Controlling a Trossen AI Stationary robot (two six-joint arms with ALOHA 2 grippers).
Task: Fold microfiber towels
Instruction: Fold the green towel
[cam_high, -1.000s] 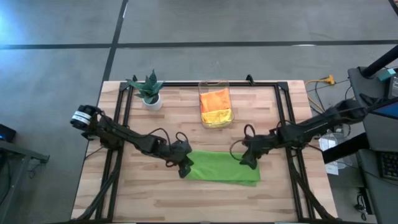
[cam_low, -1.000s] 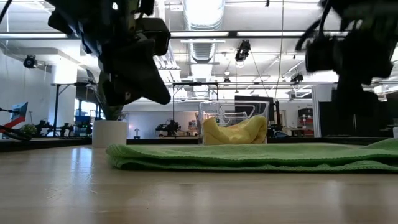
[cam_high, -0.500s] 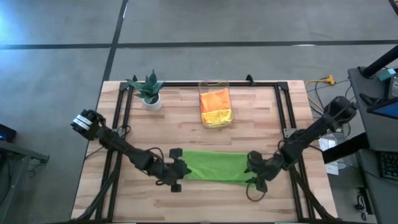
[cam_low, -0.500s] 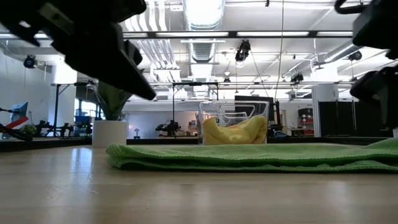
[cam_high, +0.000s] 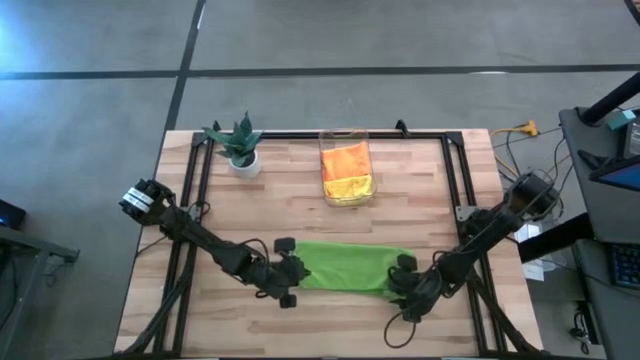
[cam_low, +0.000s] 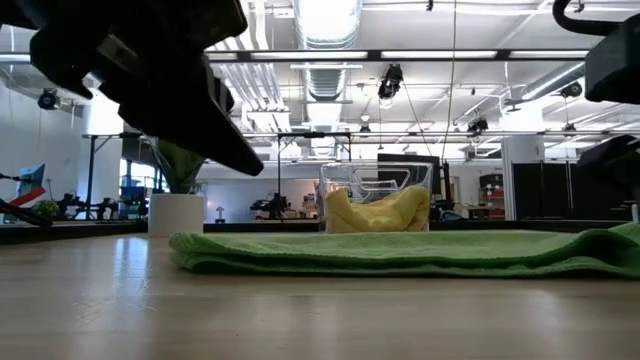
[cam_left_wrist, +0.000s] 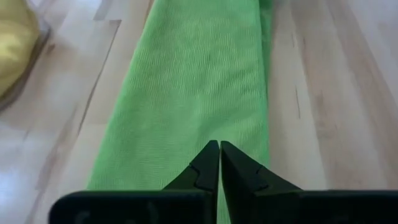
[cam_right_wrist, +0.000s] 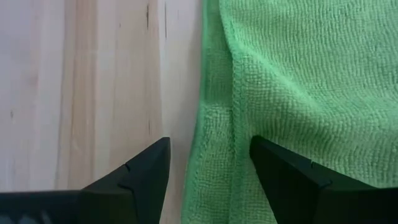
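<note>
Green towel (cam_high: 348, 267), folded into a long strip, lies flat on the desk (cam_high: 300, 200) at about 6 o'clock from the bin (cam_high: 347, 172) holding the orange and yellow towels (cam_high: 346, 170). Left gripper (cam_high: 290, 275) sits at the strip's 9 o'clock end, jaws pressed together and empty. Right gripper (cam_high: 405, 283) sits at the 3 o'clock end, jaws wide, straddling the towel's edge (cam_right_wrist: 217, 124). Risk: closing here may pinch only the top layer, or drag the strip askew.
</note>
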